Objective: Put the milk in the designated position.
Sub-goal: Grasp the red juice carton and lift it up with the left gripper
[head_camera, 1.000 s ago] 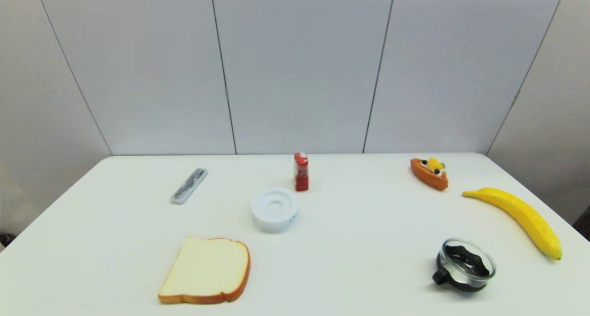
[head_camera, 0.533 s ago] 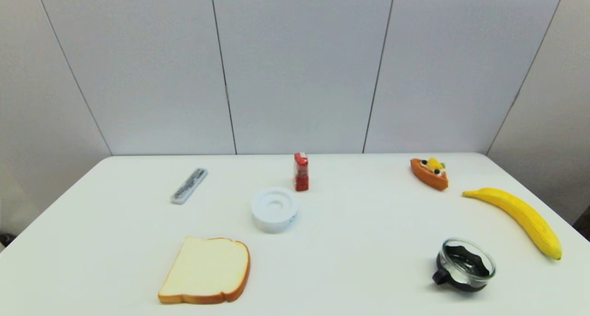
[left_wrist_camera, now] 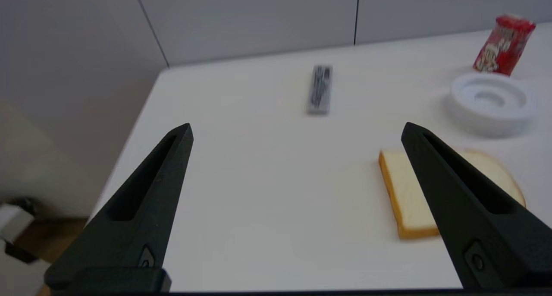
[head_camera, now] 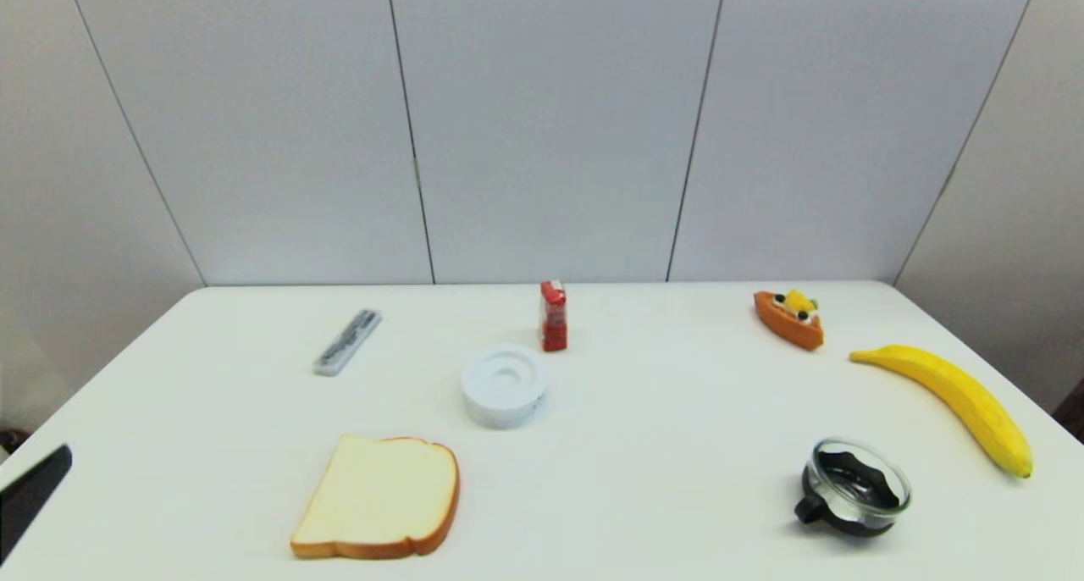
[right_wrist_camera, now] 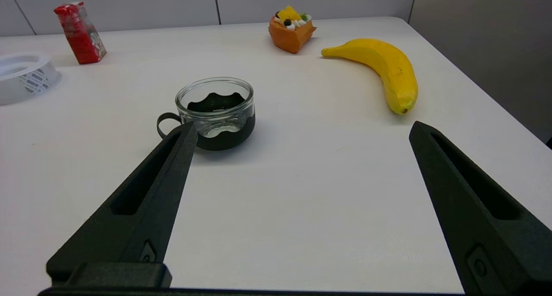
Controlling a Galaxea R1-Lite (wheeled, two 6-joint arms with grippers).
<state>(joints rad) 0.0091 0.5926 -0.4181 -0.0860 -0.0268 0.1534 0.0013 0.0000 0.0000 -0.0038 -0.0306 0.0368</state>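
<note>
The left hand (left_wrist_camera: 297, 132) has just entered at the bench's (head_camera: 644, 445) near left corner, fingers spread wide and empty; the reach is likely starting. The milk (head_camera: 553, 315) stands upright mid-bench, far side, untouched. The right hand (right_wrist_camera: 302, 132) is parked, open and empty.

Setting: robot test bench, lab-like. Evidence: plain white table (head_camera: 644, 496); pale panelled partition walls (head_camera: 550, 124) closing the far side and both flanks; unrelated props laid well apart, among them a bread slice (head_camera: 378, 498), banana (head_camera: 948, 403), fruit tart (head_camera: 789, 318), glass cup (head_camera: 854, 488), white round holder (head_camera: 505, 385).
</note>
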